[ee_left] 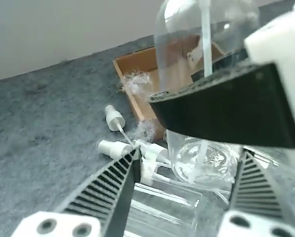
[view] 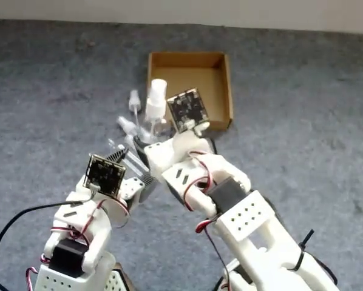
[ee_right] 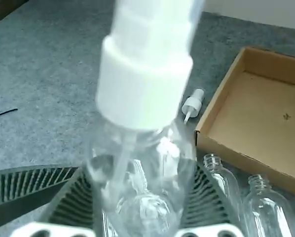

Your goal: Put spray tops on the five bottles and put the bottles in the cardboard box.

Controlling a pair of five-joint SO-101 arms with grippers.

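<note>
The right tool (ee_right: 137,212) is clenched on the upright, capped bottle (ee_right: 137,163), held just short of the cardboard box (view: 227,91), which lies directly beyond it; the left tool (ee_left: 187,187) is released, jaws spread by the bottle's base.

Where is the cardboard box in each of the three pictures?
High view: cardboard box, top centre.
Left wrist view: behind the clear bottle, partly hidden.
Right wrist view: beyond two uncapped bottles, floor bare.
Shared landmark: loose spray top beside the box.
</note>
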